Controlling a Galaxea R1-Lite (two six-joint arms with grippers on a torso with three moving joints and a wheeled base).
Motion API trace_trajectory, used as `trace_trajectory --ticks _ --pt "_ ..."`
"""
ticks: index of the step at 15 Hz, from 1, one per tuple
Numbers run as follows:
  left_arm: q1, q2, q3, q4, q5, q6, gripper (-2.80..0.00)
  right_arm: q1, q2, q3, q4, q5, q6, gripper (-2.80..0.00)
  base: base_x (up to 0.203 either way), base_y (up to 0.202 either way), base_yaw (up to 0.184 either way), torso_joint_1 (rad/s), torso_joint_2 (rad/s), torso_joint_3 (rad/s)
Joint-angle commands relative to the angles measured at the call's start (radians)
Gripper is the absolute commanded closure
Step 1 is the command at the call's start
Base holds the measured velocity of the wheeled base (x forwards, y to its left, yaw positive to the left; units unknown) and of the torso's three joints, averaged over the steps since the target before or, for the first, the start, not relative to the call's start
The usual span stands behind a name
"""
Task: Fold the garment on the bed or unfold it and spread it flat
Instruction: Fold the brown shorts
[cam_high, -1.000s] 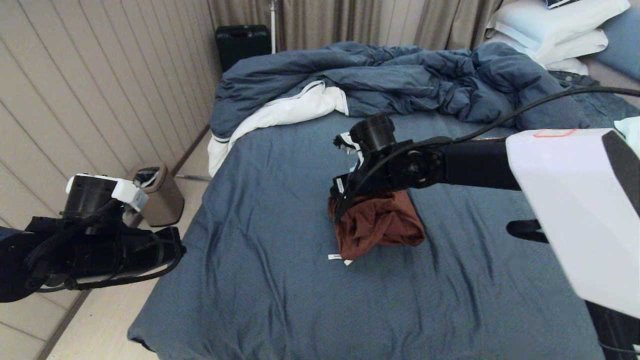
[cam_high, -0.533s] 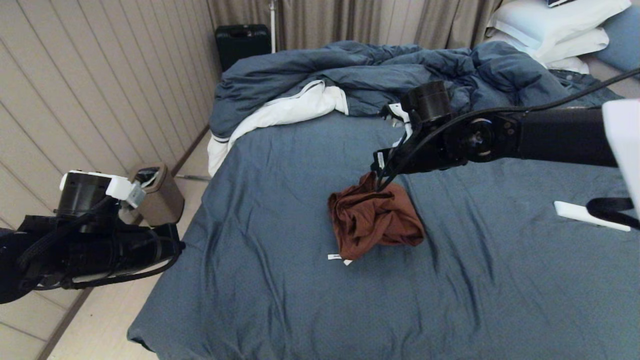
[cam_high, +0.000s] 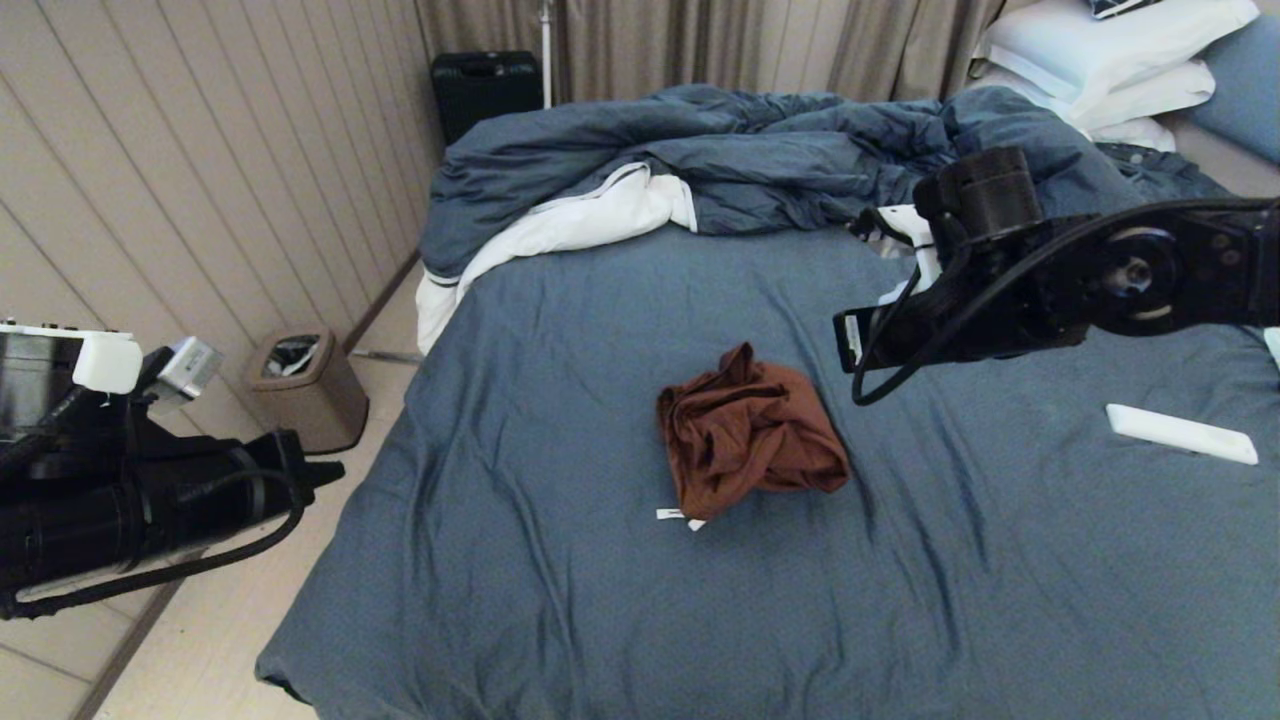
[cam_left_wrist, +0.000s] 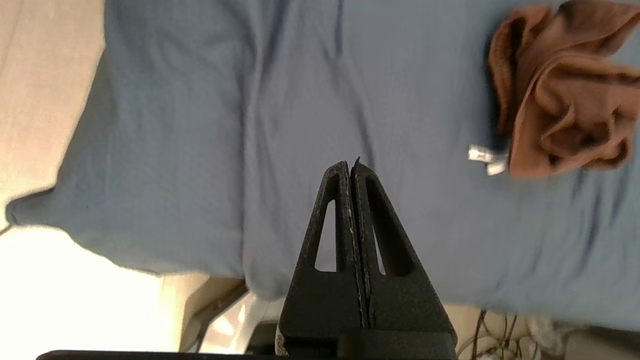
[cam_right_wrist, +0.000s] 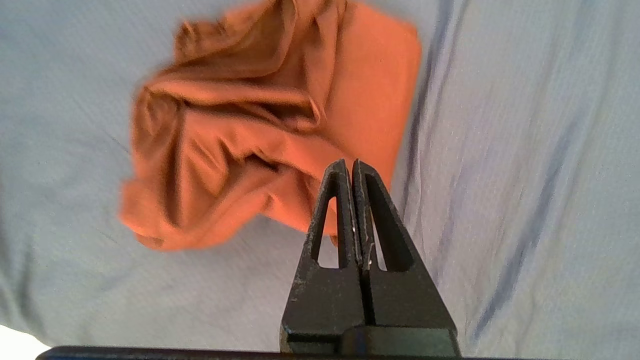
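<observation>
Head view: the garment (cam_high: 750, 435) lies bunched in a rust-brown heap of soft folds mid-bed, w/ a small white tag or cord end (cam_high: 680, 517) poking out at its near edge; no lettering can be read on it. The bed (cam_high: 560, 600) has a slate-blue sheet, lightly creased; beyond the garment sits a rumpled dark blue duvet (cam_high: 760, 160) w/ white lining, and white pillows (cam_high: 1100, 60) are stacked in the far corner, partly cut off. A flat white bar-shaped item (cam_high: 1180, 433) lies on the sheet well to the garment's right; can't tell what it is. Right gripper (cam_high: 858, 385) hangs above the sheet just right of the garment, not touching it; left gripper (cam_high: 325, 470) is off the bed's edge, over the floor, near a small bin (cam_high: 305, 390). Left wrist view: fingers (cam_left_wrist: 345, 200) pressed together, nothing between them, garment well apart. Right wrist view: fingers (cam_right_wrist: 345, 200) closed tip to tip, empty, w/ the garment just past the tips.
</observation>
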Motion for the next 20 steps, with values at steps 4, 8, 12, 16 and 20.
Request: trace_trajectory --ticks 4,8,12,16,20 --pt "-0.083 0.006 0.041 -0.004 0.003 -0.003 0.0 -0.015 0.216 0.02 -0.097 -0.011 0.012 0.0 0.0 0.0 0.0 0.0 0.0 0.0" --pt "-0.081 0.008 0.045 -0.019 0.006 -0.002 0.0 0.003 0.367 -0.06 -0.135 -0.013 0.046 0.0 0.0 0.0 0.0 0.0 0.0 0.0" --pt "-0.081 0.038 0.051 -0.047 0.005 -0.002 0.0 0.06 0.45 -0.167 -0.136 -0.033 0.081 0.0 0.0 0.0 0.0 0.0 0.0 0.0" --pt "-0.082 0.071 0.075 -0.102 0.006 -0.002 0.0 0.144 0.497 -0.286 -0.136 -0.089 0.135 0.0 0.0 0.0 0.0 0.0 0.0 0.0" --pt "-0.083 0.103 0.084 -0.131 0.006 -0.002 0.0 0.234 0.513 -0.423 -0.181 -0.15 0.156 0.0 0.0 0.0 0.0 0.0 0.0 0.0"
